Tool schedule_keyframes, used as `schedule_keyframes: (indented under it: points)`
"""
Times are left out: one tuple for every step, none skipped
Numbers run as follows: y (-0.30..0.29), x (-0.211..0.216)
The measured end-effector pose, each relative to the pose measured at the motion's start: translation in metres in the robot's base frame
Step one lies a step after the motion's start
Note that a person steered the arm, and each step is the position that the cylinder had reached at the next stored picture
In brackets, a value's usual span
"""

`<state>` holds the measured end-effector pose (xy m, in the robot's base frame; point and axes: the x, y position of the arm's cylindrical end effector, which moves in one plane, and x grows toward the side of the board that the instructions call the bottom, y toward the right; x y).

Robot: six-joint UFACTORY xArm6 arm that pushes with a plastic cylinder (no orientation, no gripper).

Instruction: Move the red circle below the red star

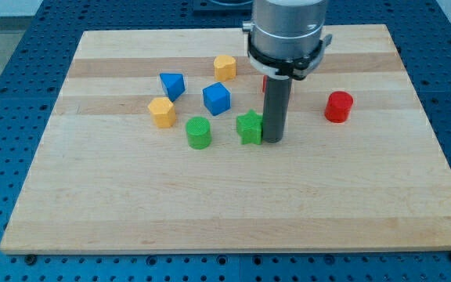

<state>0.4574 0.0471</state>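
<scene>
My tip beside the green star, red circle apart

No jaws here, only a rod: my tip (pixel 273 139) touches the green star (pixel 250 128) mid-board; the red circle (pixel 338 106) sits toward the right edge; the red star (pixel 265 81) is mostly hidden behind the rod.

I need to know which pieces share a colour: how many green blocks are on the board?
2: a green circle left of centre, and a green star touching my tip on its left. The rod may hide others.

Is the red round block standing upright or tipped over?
Upright: the red round block rests on the board, its flat round top facing up.
</scene>
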Motion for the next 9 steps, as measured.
schedule_keyframes:
  points:
    - [-0.002,0.0]
    - [0.019,0.0]
    - [0.071,0.0]
    - [0.111,-0.002]
    - [0.137,-0.013]
    - [0.139,-0.028]
    - [0.145,-0.037]
    - [0.158,-0.043]
    - [0.168,-0.047]
